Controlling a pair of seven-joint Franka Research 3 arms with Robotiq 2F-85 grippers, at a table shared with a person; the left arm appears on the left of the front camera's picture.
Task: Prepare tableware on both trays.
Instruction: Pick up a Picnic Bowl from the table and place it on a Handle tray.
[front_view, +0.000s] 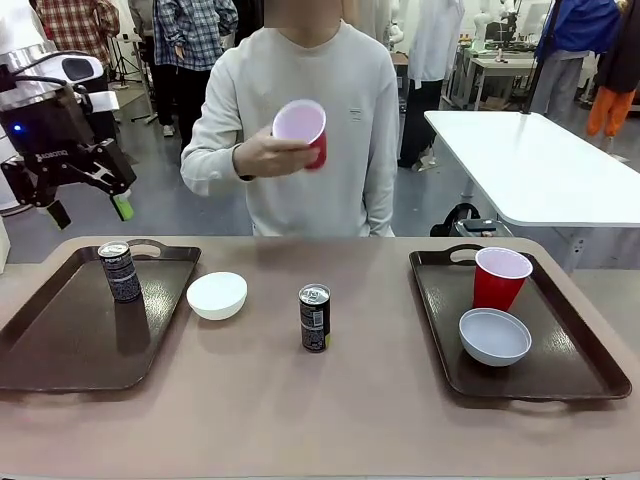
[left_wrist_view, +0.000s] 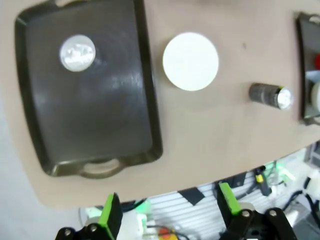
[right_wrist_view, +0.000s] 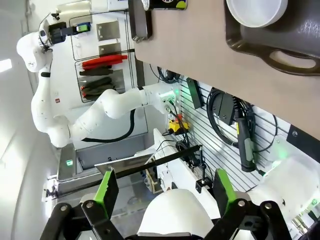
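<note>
A person across the bench (front_view: 260, 410) holds one red plastic cup with a white inside (front_view: 303, 128) up in a hand (front_view: 262, 156). On the left dark brown glossy tray (front_view: 70, 345) a slim black can with a silver top (front_view: 120, 271) stands upright. A small round white bowl (front_view: 217, 295) sits on the bench just beside that tray. The second black can (front_view: 314, 318) stands near the middle of the bench. The right brown tray (front_view: 575, 372) carries the other red cup (front_view: 499, 278) and the other white bowl (front_view: 494, 336). The left jaws hang released and empty, raised over the bench's left end. The right jaws are spread, with nothing between them.
</note>
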